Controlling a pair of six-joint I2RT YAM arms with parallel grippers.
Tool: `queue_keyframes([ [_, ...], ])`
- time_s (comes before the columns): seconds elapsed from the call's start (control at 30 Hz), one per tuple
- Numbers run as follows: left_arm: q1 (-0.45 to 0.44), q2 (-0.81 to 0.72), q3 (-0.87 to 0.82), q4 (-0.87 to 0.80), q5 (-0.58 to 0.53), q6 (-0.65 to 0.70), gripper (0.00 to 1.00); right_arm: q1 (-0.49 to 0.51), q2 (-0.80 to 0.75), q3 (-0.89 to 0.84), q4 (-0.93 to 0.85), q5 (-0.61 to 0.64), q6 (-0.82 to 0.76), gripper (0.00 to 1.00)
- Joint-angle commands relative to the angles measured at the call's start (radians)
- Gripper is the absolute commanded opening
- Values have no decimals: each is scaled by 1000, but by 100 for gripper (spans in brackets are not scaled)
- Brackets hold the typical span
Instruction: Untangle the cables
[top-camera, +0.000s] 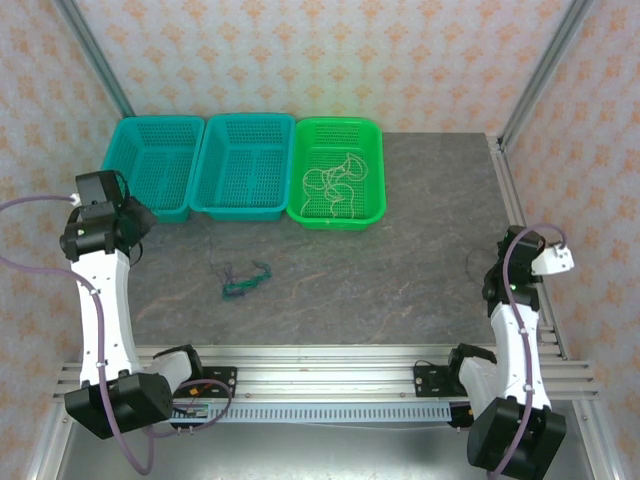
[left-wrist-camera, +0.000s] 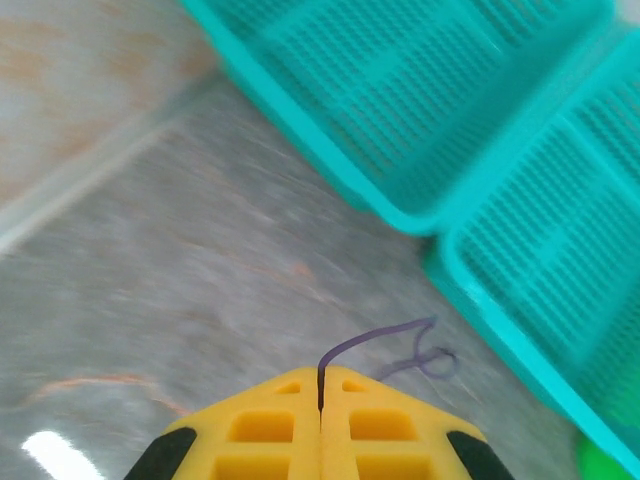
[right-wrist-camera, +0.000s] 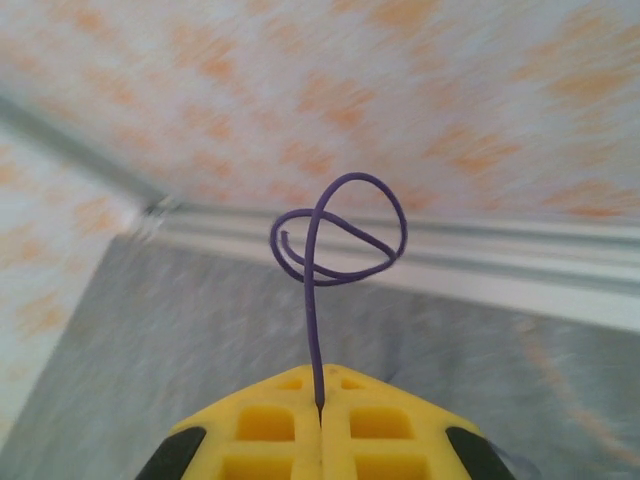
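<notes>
surface: grey stone-look tabletop (top-camera: 420, 250), floral walls (top-camera: 350, 60)
green plastic mesh basket (top-camera: 337, 122): whitish thin wires (top-camera: 335, 185)
left gripper (left-wrist-camera: 320, 385), right gripper (right-wrist-camera: 318, 400): pinching thin purple wire (right-wrist-camera: 311, 310)

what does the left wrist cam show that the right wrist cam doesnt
Left wrist, not right wrist: two teal plastic mesh baskets and a corner of a bright green plastic basket. Right wrist, not left wrist: a thin purple wire rising into a big overlapping loop before the wall. Shared: grey stone-look tabletop, blurred orange-patterned wall, and a yellow tool shut on purple wire: left tool, right tool.
</notes>
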Motion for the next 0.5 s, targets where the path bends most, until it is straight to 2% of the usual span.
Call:
queue_keyframes([
  [0.0,-67,-32,-42,132,305,6,0,63,-1,0,149,-330,-75,0],
  [0.1,-165,-40,-33,98,246,23,0,158,-10,78,153,-433,-108,0],
  [0.2,-222,-77,-94,113,247,-4,0,253,7,204,153,-497,-130,0],
  [0.47,-305,-204,-298,135,214,-50,0,506,193,626,273,-498,-147,0],
])
